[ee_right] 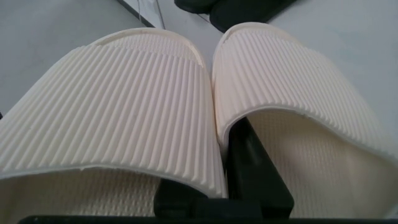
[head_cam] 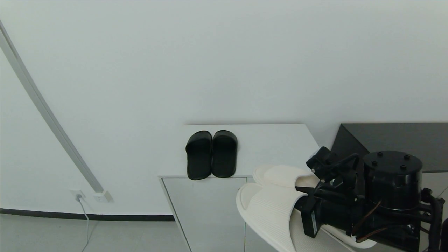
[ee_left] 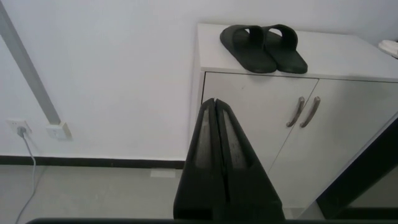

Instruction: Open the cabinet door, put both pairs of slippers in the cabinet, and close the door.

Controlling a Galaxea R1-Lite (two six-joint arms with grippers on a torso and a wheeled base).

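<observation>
White slippers [head_cam: 273, 206] held, cabinet doors [ee_left: 261, 118] not yet opened.
The right gripper [head_cam: 311, 196] is clamped where the two straps meet, at the cabinet [head_cam: 273, 140] front edge. The black slippers [head_cam: 211, 154] sit on top. The left gripper [ee_left: 214, 106] is closed and empty; it likely pulls a door handle [ee_left: 303, 112] next.

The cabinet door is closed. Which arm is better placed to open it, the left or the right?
Left, probably. The left gripper is shut on nothing and faces the door handles, while the right gripper is shut on the white slippers.
</observation>
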